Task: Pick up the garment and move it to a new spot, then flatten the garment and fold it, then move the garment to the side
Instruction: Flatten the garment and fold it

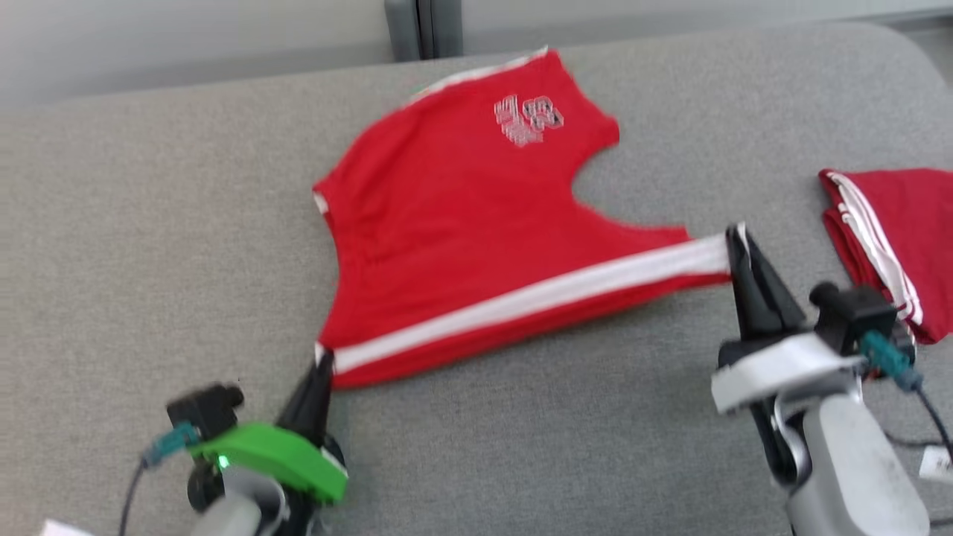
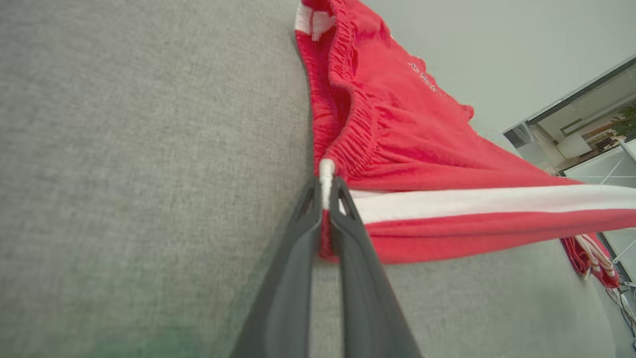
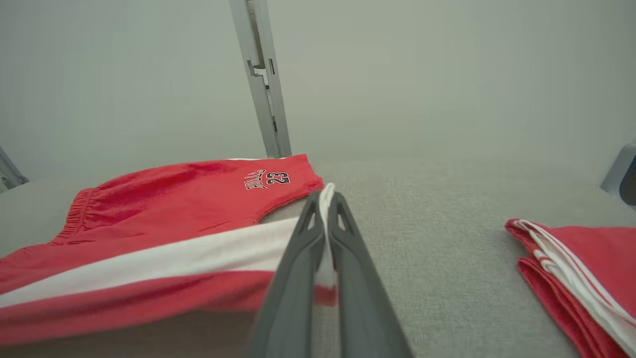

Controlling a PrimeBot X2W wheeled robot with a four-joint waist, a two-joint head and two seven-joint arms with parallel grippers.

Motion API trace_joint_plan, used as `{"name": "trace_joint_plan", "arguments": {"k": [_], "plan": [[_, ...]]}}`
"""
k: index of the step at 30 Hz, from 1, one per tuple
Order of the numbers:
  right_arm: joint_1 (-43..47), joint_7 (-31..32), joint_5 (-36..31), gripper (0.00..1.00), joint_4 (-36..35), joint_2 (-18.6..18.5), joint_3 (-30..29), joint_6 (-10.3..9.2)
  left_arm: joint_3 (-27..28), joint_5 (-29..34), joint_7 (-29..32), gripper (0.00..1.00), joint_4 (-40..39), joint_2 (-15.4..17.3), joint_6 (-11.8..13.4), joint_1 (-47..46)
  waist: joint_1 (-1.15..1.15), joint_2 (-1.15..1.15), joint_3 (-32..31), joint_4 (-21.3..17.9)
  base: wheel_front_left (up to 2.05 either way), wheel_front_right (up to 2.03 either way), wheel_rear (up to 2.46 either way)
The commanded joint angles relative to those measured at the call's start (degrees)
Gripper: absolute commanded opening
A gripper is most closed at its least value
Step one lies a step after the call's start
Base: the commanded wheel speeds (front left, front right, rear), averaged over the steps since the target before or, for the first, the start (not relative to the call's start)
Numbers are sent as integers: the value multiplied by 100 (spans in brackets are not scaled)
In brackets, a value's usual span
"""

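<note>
I had the red shorts mid-worktop, striped side stretched left to right. Left gripper jaws pinched the waistband corner, right gripper jaws pinched the leg hem.

The garment is soft red cloth, matt, with a smoother white stripe, a puckered elastic waistband and a slightly raised print. The desk is covered in coarse grey woven cloth, matt and faintly fuzzy. The left gripper and right gripper have fingers of dark grey plastic, smooth with a dull sheen. The green housing is glossy plastic; the pale housing is satin plastic. The folded garment is the same matt red cloth. The post looks like dull grey metal.
</note>
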Motion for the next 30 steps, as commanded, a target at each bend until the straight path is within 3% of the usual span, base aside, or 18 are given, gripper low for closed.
{"name": "trace_joint_plan", "arguments": {"k": [1, 5, 10, 17, 23, 30], "plan": [[255, -13, 57, 0, 7, -68, -63, -27, -28, 102, -28, 0, 53, 47, 24, 277, 0, 0, -579, 52, 0, 0, 0], [937, -13, 216, 0, -36, -69, -92, -27, -42, 161, -28, 0, 108, -14, 24, 910, 0, 0, -1022, 76, 0, 0, 0], [1647, -21, 476, 0, -191, -80, -163, -35, 457, 241, -31, 0, -21, -151, 34, 1546, 0, 0, -1239, 72, 0, 0, 0], [1968, -21, 457, 0, -384, -75, -153, -34, 743, 442, -30, 0, -457, -329, 33, 1986, 0, 0, -1267, 63, 0, 0, 0], [1310, -20, 308, 0, -422, -63, -79, -27, 621, 446, -30, 0, -872, -339, 25, 1537, 0, 0, -961, 186, 0, 0, 0], [-576, -19, -273, 0, 107, -53, 61, -21, 455, 329, -23, 0, -1057, -224, 21, 231, 0, 0, 128, 482, 0, 0, 0]]}}
